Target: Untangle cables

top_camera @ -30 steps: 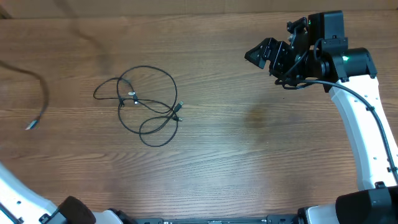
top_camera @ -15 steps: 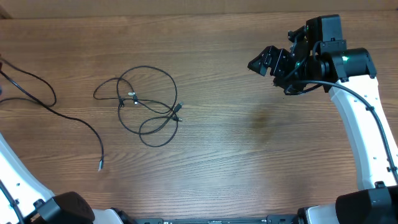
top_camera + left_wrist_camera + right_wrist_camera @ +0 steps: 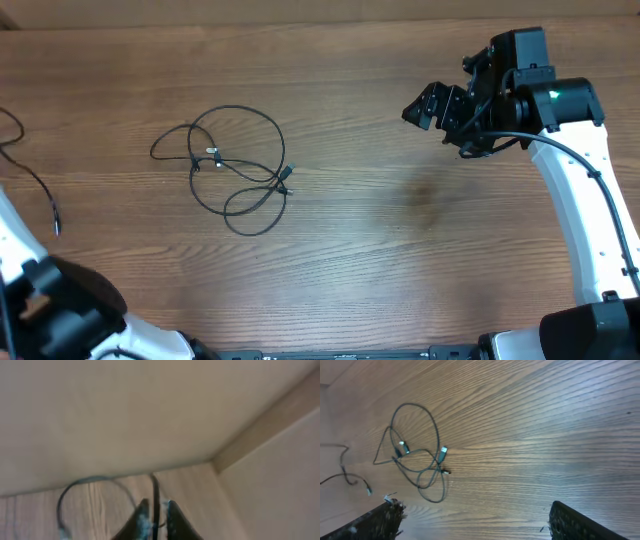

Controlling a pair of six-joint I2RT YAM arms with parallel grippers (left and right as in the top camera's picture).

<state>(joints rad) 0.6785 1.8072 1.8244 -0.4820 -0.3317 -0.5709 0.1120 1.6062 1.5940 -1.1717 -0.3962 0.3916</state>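
Note:
A tangle of thin black cables (image 3: 228, 172) with small silver plugs lies left of the table's middle; it also shows in the right wrist view (image 3: 417, 457). A separate black cable (image 3: 32, 178) hangs at the far left, its plug end (image 3: 57, 230) loose. In the left wrist view my left gripper (image 3: 156, 512) is shut on this cable (image 3: 155, 492), which loops off to the left (image 3: 75, 487). My right gripper (image 3: 428, 108) hovers at the right, far from the tangle, open and empty, its fingers (image 3: 377, 520) wide apart.
The wooden table (image 3: 400, 250) fills the overhead view. The left arm's black and white body (image 3: 55, 310) sits at the bottom left corner. The right arm's white link (image 3: 585, 220) runs down the right edge. A pale wall and wooden ledge (image 3: 260, 425) show beyond the left gripper.
The separate cable has swung back left; its plug end moved from low centre-left to the far left edge. The left arm's body has risen into the bottom left corner. The right gripper barely shifted.

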